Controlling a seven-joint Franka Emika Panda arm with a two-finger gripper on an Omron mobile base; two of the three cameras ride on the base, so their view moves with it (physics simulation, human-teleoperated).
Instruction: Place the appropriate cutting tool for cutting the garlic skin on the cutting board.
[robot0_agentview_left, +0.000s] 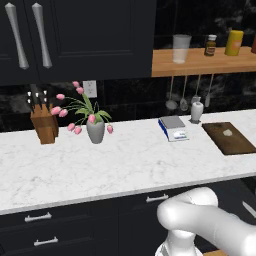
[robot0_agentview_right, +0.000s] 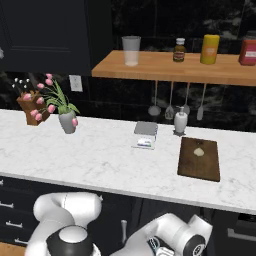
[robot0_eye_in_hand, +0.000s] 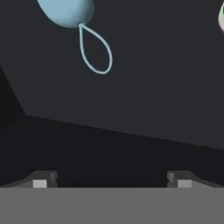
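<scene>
The dark brown cutting board (robot0_agentview_left: 235, 142) (robot0_agentview_right: 202, 165) lies on the marble counter at the right. The small pale garlic (robot0_agentview_left: 227, 133) (robot0_agentview_right: 199, 151) rests on the board's far half. My arm bends down below the counter front. In the hand view my gripper (robot0_eye_in_hand: 112, 179) is open, its tips wide apart over a dark floor with nothing between them. A light blue-handled utensil (robot0_eye_in_hand: 65, 8) with a wire loop (robot0_eye_in_hand: 95, 50) lies ahead at the upper left. A pale sliver with a hint of green (robot0_eye_in_hand: 222, 17) peeks in at the right edge; the green-handled cutting tool cannot be made out for certain.
On the counter stand a knife block (robot0_agentview_left: 44, 125) (robot0_agentview_right: 31, 106), a vase of pink tulips (robot0_agentview_left: 95, 131) (robot0_agentview_right: 66, 121), a blue-and-white slab (robot0_agentview_left: 173, 128) (robot0_agentview_right: 145, 135) and a small white bottle (robot0_agentview_left: 196, 112) (robot0_agentview_right: 180, 122). A wooden shelf (robot0_agentview_left: 200, 64) (robot0_agentview_right: 165, 67) carries jars above.
</scene>
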